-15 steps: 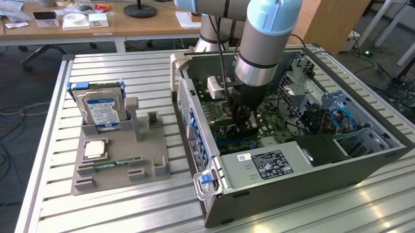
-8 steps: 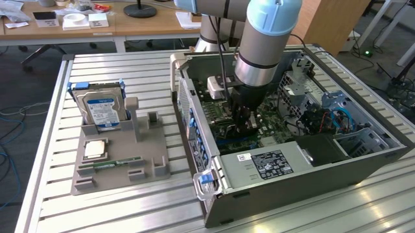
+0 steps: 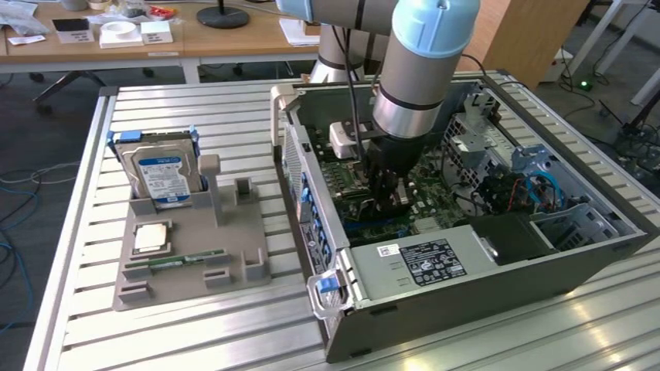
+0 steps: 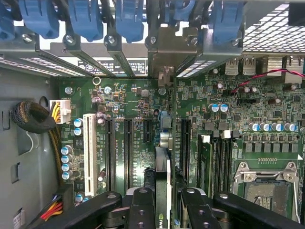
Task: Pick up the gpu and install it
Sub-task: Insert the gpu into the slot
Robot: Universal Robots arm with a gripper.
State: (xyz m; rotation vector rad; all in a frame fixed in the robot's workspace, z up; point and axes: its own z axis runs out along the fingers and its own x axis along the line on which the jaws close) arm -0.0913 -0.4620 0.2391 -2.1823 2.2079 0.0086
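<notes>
My gripper reaches down into the open computer case, just above the motherboard. In the wrist view the gripper is shut on the gpu, a thin dark card seen edge-on between the two black fingers. The card stands upright over the motherboard's expansion slots, between two long black slots. Its pale metal end bracket sits at the case's rear slot openings, among the blue latches. Whether the card's edge is seated in a slot is hidden.
On the exterior view's left a grey holder tray carries a silver hard drive with a blue label, a CPU and a green RAM stick. Inside the case are the power supply, cables and drive cages.
</notes>
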